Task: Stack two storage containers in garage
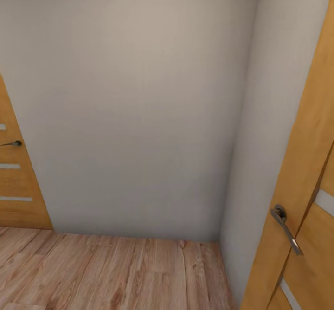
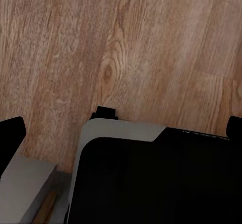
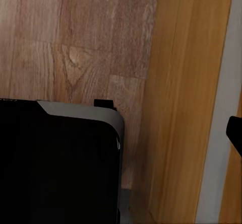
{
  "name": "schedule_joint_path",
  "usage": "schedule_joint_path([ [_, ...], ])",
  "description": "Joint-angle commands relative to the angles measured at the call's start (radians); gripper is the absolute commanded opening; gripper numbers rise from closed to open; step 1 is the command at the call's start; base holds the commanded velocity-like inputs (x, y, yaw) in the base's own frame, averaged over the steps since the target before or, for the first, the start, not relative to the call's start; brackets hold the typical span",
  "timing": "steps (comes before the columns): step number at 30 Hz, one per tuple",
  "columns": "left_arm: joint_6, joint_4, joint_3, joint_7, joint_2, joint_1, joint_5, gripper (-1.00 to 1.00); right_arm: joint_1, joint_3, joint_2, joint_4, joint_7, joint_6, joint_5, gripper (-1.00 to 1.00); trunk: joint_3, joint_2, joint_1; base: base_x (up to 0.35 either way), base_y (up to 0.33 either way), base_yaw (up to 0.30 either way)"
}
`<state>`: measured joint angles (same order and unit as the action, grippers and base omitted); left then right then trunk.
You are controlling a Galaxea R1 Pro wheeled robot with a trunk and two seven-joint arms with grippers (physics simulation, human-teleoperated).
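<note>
Both wrists aimed down at wood floor (image 2: 126, 43); jaws' state unclear, seemingly empty.

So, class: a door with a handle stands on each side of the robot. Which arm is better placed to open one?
Probably the right: the door handle on that side looks nearer, and that door stands close beside the right arm.

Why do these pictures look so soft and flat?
Head view: even, shadowless light on the wall; door edges lean and bow, a wide-lens distortion; the handle is slightly blurred. Left wrist view: floor grain sharp, the near black body featureless. Right wrist view: the same black mass, no glare.
</note>
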<state>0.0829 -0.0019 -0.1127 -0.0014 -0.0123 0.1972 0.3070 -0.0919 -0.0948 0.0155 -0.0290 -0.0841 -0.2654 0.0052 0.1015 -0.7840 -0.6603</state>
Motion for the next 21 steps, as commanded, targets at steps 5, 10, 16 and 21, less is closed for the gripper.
schedule_joint_path([
  [5, 0.003, 0.001, -0.009, 0.000, 0.000, 0.001, 0.009, 1.00, -0.002, -0.008, 0.000, -0.002, -0.005, -0.005, 0.000, 1.00, 0.002, -0.001, -0.001, 0.211, 0.000, 0.000],
  [10, 0.003, 0.001, -0.009, 0.000, 0.000, 0.001, 0.009, 1.00, -0.001, -0.008, 0.000, -0.003, -0.005, -0.005, 0.001, 1.00, 0.002, -0.001, -0.001, 0.211, 0.000, 0.000],
  [16, 0.003, 0.001, -0.009, 0.000, 0.000, 0.001, 0.009, 1.00, -0.002, -0.008, -0.001, -0.003, -0.008, -0.009, 0.000, 1.00, 0.002, -0.001, -0.001, 0.209, 0.000, 0.000],
  [21, 0.003, 0.000, -0.009, 0.000, 0.000, 0.001, 0.009, 1.00, -0.001, -0.007, -0.003, -0.003, -0.010, -0.006, -0.001, 1.00, 0.002, -0.001, -0.001, 0.203, 0.000, 0.015],
])
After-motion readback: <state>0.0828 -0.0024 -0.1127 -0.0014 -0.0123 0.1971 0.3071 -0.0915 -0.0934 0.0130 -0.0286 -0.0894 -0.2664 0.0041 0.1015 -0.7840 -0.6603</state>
